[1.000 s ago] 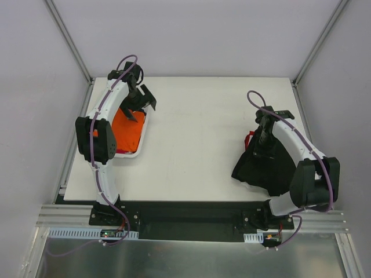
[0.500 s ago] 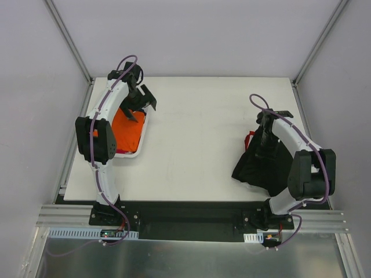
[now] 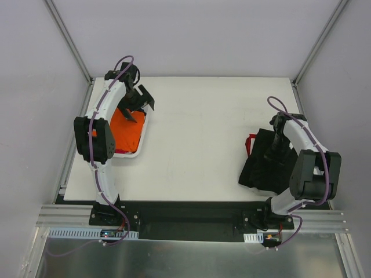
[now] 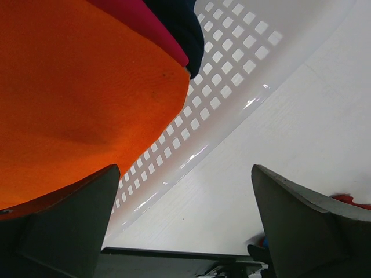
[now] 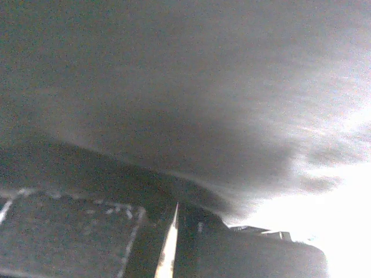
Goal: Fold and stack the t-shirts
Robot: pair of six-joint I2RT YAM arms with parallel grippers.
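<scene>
left gripper [image 3: 138, 106] spread wide just over orange t-shirt [image 3: 126, 132] in white basket [image 3: 144, 135], right gripper [image 3: 274, 150] pinching black t-shirt [image 3: 261, 171]

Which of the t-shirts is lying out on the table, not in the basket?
The black cloth t-shirt over a red cloth, on the right of the white table. The bright orange t-shirt sits in the white plastic lattice basket.

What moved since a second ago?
The right gripper, shut on the black t-shirt, pulled it to the right. The left gripper stayed open over the orange t-shirt in the basket.
</scene>
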